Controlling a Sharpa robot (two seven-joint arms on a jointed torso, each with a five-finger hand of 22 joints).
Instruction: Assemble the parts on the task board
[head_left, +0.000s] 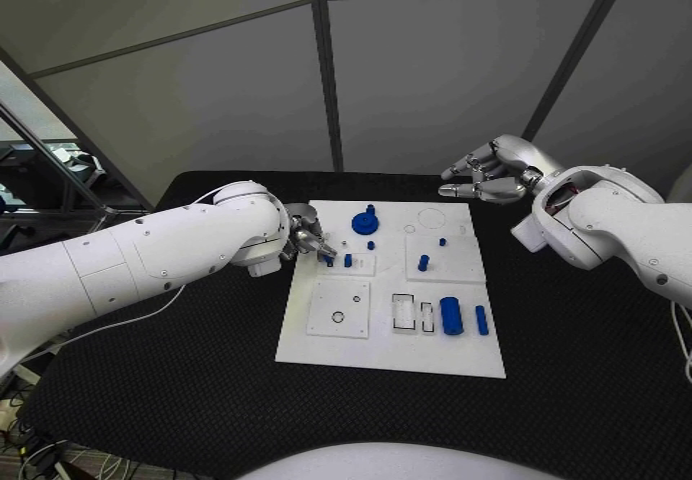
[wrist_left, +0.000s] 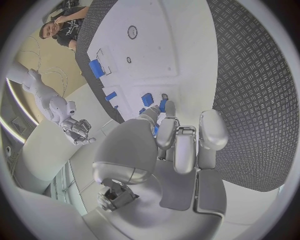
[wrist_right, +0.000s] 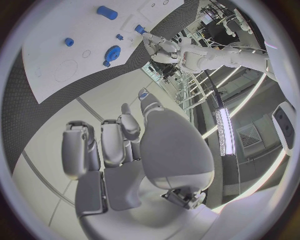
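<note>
Where cylinder (head_left: 450, 315) lies, axis runs near-far.

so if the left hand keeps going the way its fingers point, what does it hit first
Probably the small blue pegs by its fingertips at the board's left edge; the left hand points right at them, though depth is unclear.

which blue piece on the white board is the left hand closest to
The small blue peg at the board's left edge, right at the left hand's fingertips. The other blue pieces, like the gear and the big cylinder, sit farther right.
</note>
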